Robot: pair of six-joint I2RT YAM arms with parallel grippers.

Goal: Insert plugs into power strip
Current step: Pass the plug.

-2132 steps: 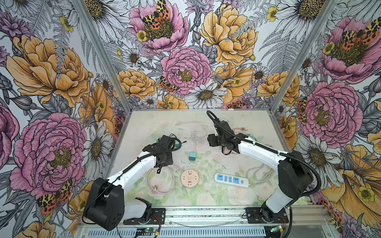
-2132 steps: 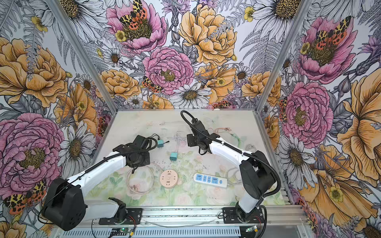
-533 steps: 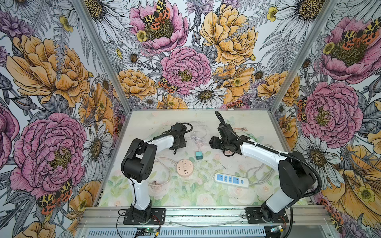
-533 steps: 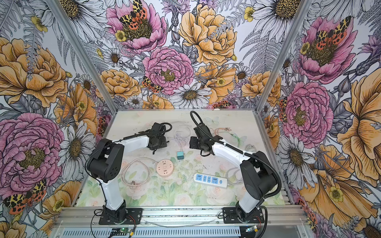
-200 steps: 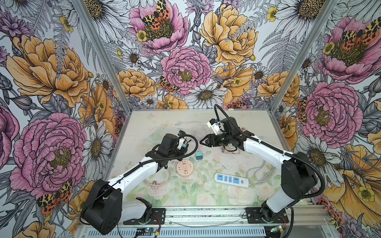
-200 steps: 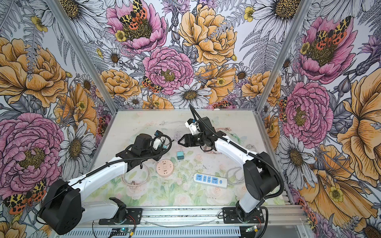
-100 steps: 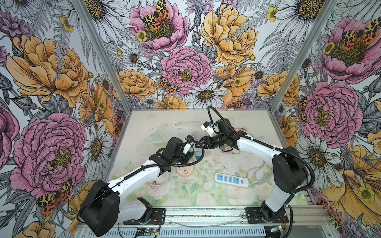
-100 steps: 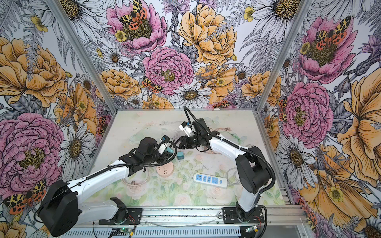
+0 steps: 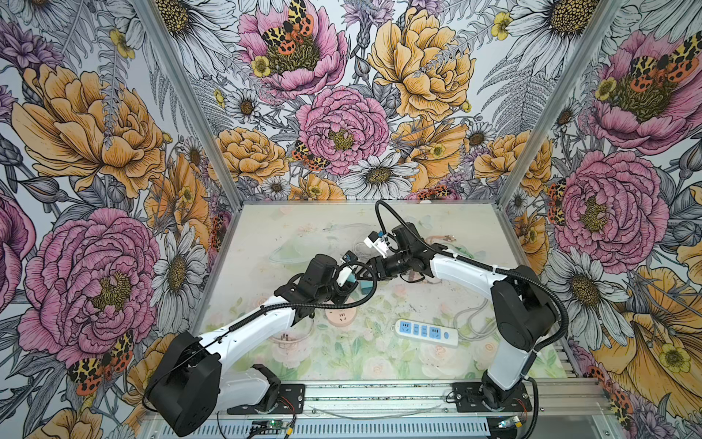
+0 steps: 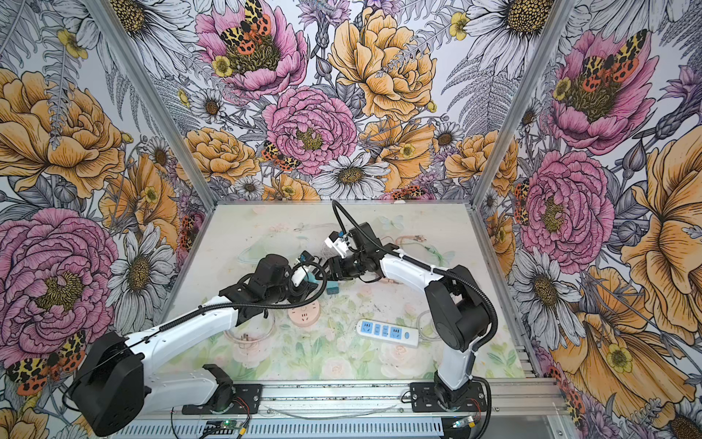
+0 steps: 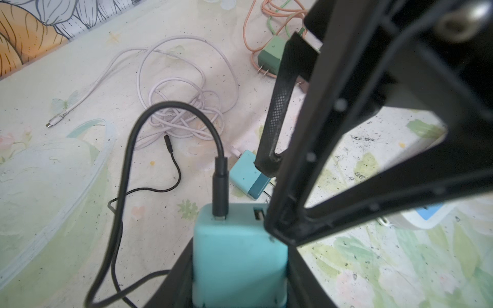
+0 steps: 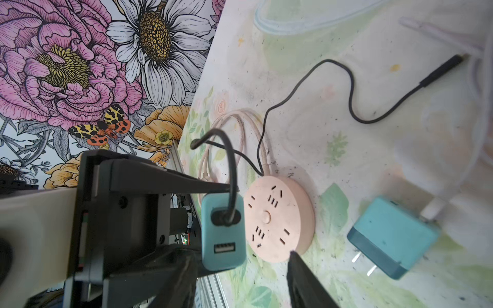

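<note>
Two arms now meet above the middle of the table (image 9: 353,365), where a few seconds earlier the top views show them well apart. The left gripper (image 12: 213,226) has come in with a teal plug (image 12: 222,232) pinched flat between its fingers and lifted clear of the surface, and the right gripper (image 12: 241,256) has swung round to face it. The right pincer is spread wide, with a fingertip on either side of the plug's socket end, where the black cable (image 11: 128,160) enters. Whether a finger already touches the plug body I cannot tell. The plug's prongs show in no view and seem to point back into the left gripper, so this reads as a handover to free the prong end, not yet an insertion. Nothing is plugged in so far. The white power strip (image 9: 425,333) lies well apart on the right arm's side with its sockets bare, and the round pink power strip (image 12: 277,218) sits near the meeting point, also unused. A second teal plug (image 12: 392,237) lies on its side beside the round strip with its prongs showing. A green plug (image 11: 269,57) waits farther back by the orange cord (image 11: 248,40). The right jaws probably need to close squarely before the left lets go, or the trailing cable could twist the plug.
</note>
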